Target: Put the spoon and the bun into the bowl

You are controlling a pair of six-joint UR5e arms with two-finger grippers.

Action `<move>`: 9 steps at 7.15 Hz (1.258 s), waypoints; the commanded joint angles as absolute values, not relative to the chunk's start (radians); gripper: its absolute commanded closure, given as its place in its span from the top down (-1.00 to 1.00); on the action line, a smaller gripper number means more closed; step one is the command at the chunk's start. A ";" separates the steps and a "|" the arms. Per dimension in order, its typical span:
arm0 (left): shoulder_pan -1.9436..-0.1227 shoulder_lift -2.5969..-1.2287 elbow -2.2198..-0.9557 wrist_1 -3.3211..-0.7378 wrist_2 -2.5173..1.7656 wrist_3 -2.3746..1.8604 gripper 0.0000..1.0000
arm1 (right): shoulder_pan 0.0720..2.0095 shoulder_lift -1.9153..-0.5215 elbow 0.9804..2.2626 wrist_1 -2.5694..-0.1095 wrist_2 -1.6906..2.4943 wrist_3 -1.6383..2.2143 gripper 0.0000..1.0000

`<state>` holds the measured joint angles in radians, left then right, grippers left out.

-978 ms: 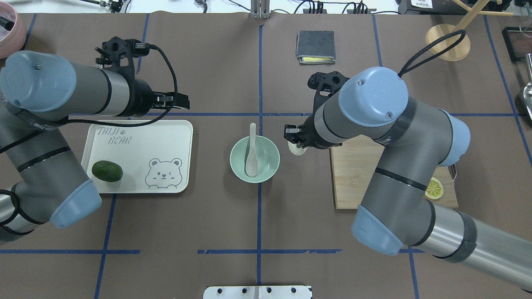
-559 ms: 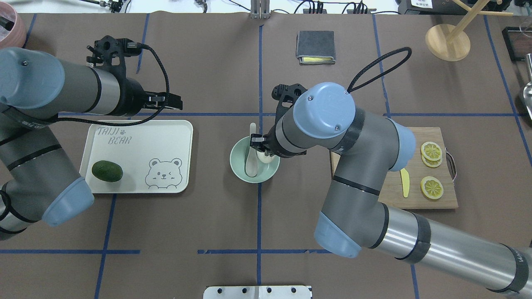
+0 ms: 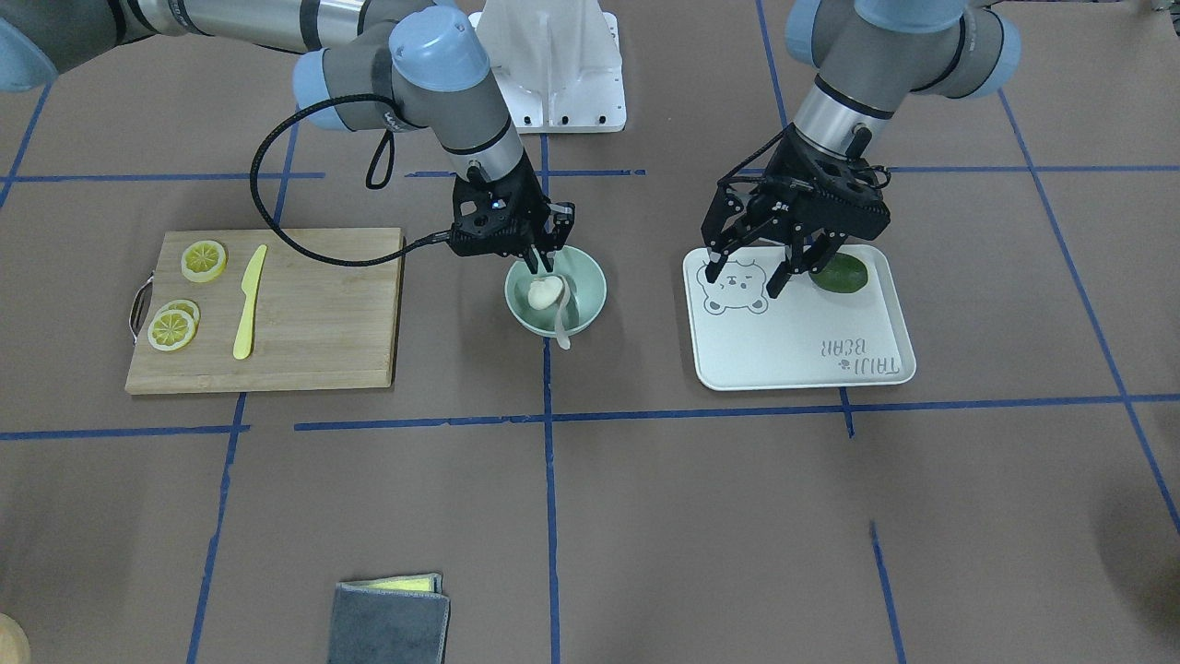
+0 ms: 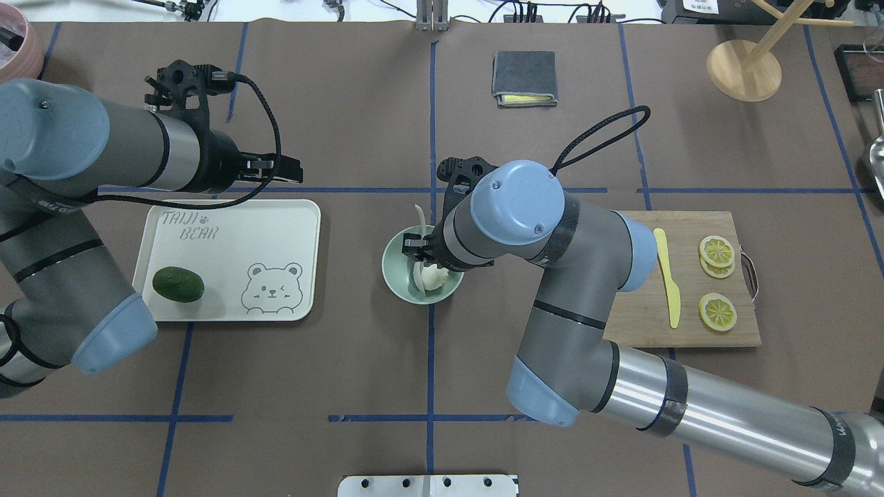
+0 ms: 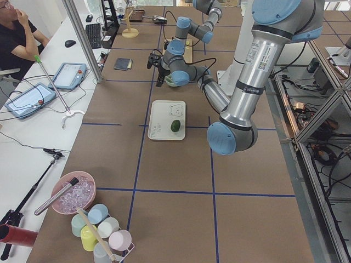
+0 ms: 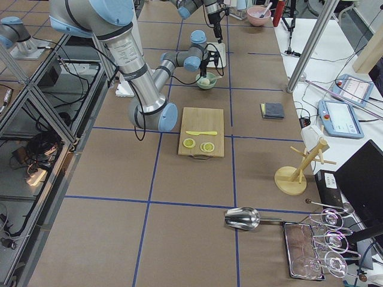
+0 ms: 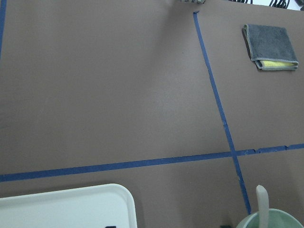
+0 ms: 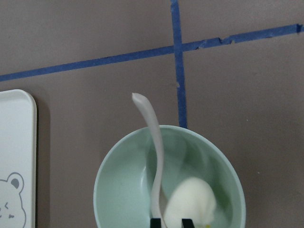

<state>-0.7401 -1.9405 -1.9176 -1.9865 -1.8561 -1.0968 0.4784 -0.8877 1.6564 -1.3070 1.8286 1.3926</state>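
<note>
Now, from your left: the left gripper [image 3: 745,277] hangs raised over the white rectangular plastic tray with a bear drawing [image 4: 276,228], fingers spread wide and holding nothing. A dark green oval avocado [image 4: 178,284] lies on the tray to that gripper's left.

Directly under the right gripper [image 8: 171,222] sits the small round pale mint-green bowl [image 8: 118,180], smooth and plain. The pale whitish-grey translucent plastic spoon [image 8: 158,156] stands scoop-down in it, its curved handle leaning out over the rim ahead of the gripper. The small round cream-white steamed bun [image 8: 192,202] is inside the bowl, against the spoon's right side. The gripper's fingertips [image 8: 155,223] are drawn to a narrow gap, pinching the bun's near edge.

For room, bare brown paper lies all round the bowl. The tray's edge is well apart to the right gripper's left. The light bamboo cutting board [image 4: 690,331], carrying a yellow plastic knife [image 4: 667,276] and yellow lemon slices [image 4: 717,250], is near on its right.

The right wrist and front views show you the fingertip gap; overhead, the arm covers most of the fingers. The overhead and front views agree, allowing for its height, that the left gripper hangs over the tray.
</note>
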 commanded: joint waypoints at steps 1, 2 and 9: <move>-0.741 -1.931 -1.913 -1.987 -1.855 -1.095 0.60 | 0.485 -0.893 1.675 -1.304 1.832 1.390 1.00; -0.742 -1.899 -1.914 -1.987 -1.855 -1.056 0.60 | 0.533 -0.943 1.737 -1.311 1.854 1.376 1.00; -1.176 -1.663 -1.847 -1.973 -2.052 -0.251 1.00 | 1.171 -1.501 1.853 -1.328 2.271 0.515 1.00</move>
<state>-1.0709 -1.6828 -1.8844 -1.9786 -1.9846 -0.4070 1.0610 -1.4140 1.8570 -1.3200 2.2170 0.7049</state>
